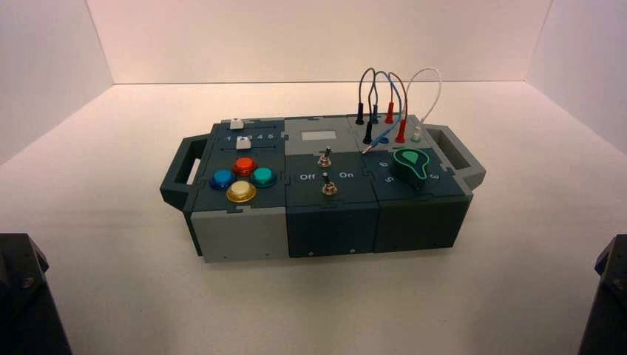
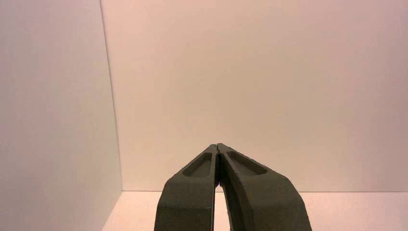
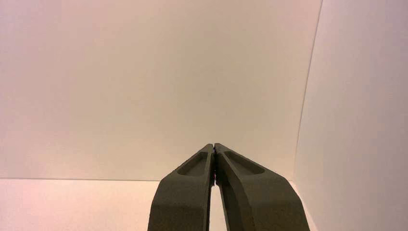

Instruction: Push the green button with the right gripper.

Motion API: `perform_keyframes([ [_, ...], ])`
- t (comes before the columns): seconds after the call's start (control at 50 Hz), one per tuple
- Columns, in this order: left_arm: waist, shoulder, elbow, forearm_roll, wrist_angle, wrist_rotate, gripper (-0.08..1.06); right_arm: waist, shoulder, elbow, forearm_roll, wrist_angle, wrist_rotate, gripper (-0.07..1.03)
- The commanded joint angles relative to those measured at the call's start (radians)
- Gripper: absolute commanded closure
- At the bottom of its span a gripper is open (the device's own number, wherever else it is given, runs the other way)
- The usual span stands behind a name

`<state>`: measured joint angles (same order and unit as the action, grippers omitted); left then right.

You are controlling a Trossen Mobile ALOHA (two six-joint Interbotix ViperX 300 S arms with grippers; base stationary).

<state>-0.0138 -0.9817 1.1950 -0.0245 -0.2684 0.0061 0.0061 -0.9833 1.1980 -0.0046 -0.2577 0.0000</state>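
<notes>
The green button sits on the left block of the box, at the right of a cluster with a red button, a blue button and a yellow button. My right gripper is shut and empty, parked high at the right, far from the box; it faces the white back wall. The right arm's dark edge shows in the high view. My left gripper is shut and empty, parked at the left; its arm shows at the lower left corner.
The box's middle block carries two toggle switches lettered Off and On. Its right block has a green-topped knob and several plugged wires. Handles stick out at both ends. White walls enclose the table.
</notes>
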Motion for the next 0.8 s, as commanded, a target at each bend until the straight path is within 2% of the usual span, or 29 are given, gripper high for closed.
perform_keyframes([
  [0.02, -0.002, 0.008, -0.018, -0.002, -0.002, 0.002, 1.00, 0.002, 0.006, -0.020, -0.002, 0.002, 0.002, 0.98],
  [0.22, -0.002, 0.008, -0.020, -0.003, 0.008, 0.002, 1.00, 0.002, 0.009, -0.020, -0.002, 0.009, 0.002, 0.98],
  [0.38, -0.006, 0.011, -0.031, -0.002, 0.063, 0.002, 1.00, 0.020, 0.014, -0.034, -0.002, 0.074, 0.003, 0.98],
  [0.44, -0.028, 0.020, -0.063, -0.002, 0.160, 0.002, 1.00, 0.060, 0.023, -0.052, -0.002, 0.132, 0.002, 0.98],
  [0.54, -0.066, 0.046, -0.095, -0.002, 0.241, 0.002, 1.00, 0.103, 0.040, -0.066, -0.002, 0.181, 0.002, 0.98],
  [0.56, -0.095, 0.067, -0.114, -0.002, 0.314, 0.005, 1.00, 0.143, 0.057, -0.075, -0.002, 0.216, 0.003, 0.98],
  [0.6, -0.114, 0.083, -0.123, -0.002, 0.364, 0.008, 1.00, 0.166, 0.067, -0.080, -0.002, 0.236, 0.002, 0.98],
  [0.8, -0.210, 0.173, -0.173, -0.002, 0.615, 0.051, 1.00, 0.327, 0.178, -0.126, -0.002, 0.360, 0.003, 0.98],
])
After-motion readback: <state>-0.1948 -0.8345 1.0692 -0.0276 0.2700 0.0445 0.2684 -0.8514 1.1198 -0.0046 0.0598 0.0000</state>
